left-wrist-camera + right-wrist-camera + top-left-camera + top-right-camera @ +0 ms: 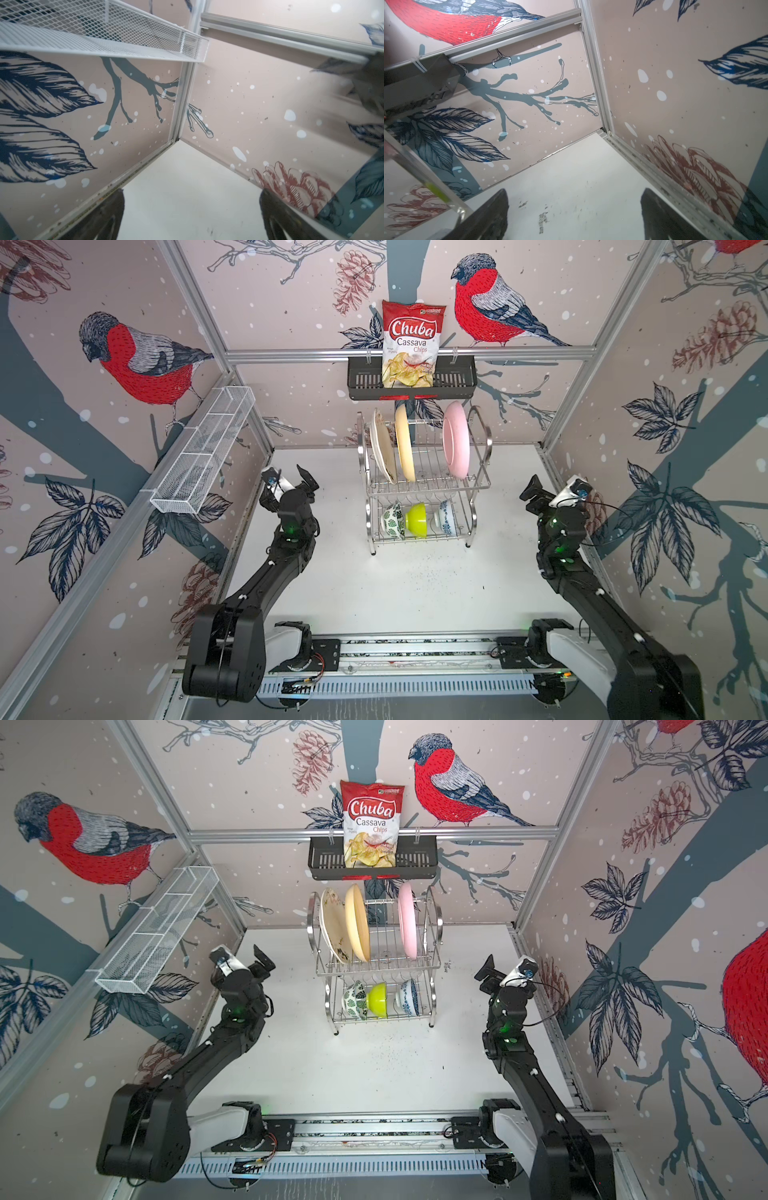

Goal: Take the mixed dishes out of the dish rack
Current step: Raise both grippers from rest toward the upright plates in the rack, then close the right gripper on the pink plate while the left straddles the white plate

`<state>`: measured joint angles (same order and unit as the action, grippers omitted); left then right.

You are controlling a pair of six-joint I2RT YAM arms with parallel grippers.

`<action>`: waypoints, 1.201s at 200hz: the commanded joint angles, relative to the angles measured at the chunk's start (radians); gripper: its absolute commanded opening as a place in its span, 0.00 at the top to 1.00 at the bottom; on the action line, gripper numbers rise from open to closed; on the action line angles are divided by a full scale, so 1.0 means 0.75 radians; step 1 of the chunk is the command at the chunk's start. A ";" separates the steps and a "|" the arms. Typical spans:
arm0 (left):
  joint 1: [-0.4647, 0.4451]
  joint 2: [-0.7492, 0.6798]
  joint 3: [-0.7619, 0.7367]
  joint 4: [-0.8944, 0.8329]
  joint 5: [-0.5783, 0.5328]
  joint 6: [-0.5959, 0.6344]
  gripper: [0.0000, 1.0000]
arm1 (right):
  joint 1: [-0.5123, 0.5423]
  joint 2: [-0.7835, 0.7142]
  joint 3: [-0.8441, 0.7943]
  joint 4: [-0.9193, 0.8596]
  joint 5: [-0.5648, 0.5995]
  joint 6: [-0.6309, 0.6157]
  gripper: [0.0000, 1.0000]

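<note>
Left gripper [289,488], right gripper [547,494] aloft flanking dish rack [432,488], jaws wide, seemingly empty.

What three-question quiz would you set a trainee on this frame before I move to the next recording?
1. True or false: the pink plate stands in the upper tier of the dish rack.
2. Which bowl sits in the middle of the lower tier? A green-leaf bowl; B lime green bowl; C blue-patterned bowl.
3. What do the left claw and the right claw hold?
Key: 1 true; 2 B; 3 nothing, both are open and apart from the rack.
</note>
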<state>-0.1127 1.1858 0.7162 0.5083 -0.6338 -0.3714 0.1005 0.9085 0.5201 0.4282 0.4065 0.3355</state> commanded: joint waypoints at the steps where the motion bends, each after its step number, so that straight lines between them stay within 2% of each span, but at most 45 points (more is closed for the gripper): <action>1: 0.013 -0.028 0.179 -0.599 -0.010 -0.353 0.00 | 0.026 -0.045 0.139 -0.591 0.254 0.247 0.01; 15: 0.049 -0.050 0.256 -0.681 0.187 -0.389 0.01 | 0.059 -0.062 0.204 -0.730 0.190 0.221 0.00; 32: 0.087 -0.070 0.307 -0.686 0.425 -0.372 0.06 | 0.117 -0.096 0.260 -0.789 0.058 0.131 0.13; 60: 0.090 -0.073 0.420 -0.760 0.639 -0.345 0.20 | 0.185 -0.135 0.409 -0.932 -0.003 0.109 0.29; 75: 0.089 -0.064 0.482 -0.801 0.771 -0.337 0.26 | 0.191 -0.132 0.507 -0.977 -0.098 0.082 0.43; 93: 0.088 -0.045 0.578 -0.916 0.884 -0.342 0.28 | 0.194 -0.084 0.654 -1.023 -0.243 0.038 0.52; 121: 0.076 -0.058 0.665 -1.012 1.066 -0.323 0.32 | 0.214 0.081 0.910 -1.145 -0.373 0.010 0.53; 134: 0.038 -0.067 0.712 -1.065 1.108 -0.275 0.32 | 0.238 0.172 1.035 -1.209 -0.421 -0.012 0.56; 150: -0.034 -0.068 0.782 -1.135 1.139 -0.200 0.33 | 0.277 0.252 1.144 -1.236 -0.441 -0.037 0.56; 177: -0.077 -0.074 0.810 -1.124 1.354 -0.185 0.36 | 0.332 0.353 1.279 -1.246 -0.465 -0.062 0.56; 199: -0.091 -0.069 0.818 -1.131 1.401 -0.172 0.37 | 0.374 0.419 1.361 -1.251 -0.486 -0.070 0.56; 240: -0.155 -0.014 0.848 -1.161 1.427 -0.138 0.47 | 0.415 0.561 1.482 -1.289 -0.495 -0.080 0.57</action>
<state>-0.1986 1.1587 1.3407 -0.3504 0.3923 -0.5072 0.4000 1.2892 1.5963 -0.5091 0.0486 0.2897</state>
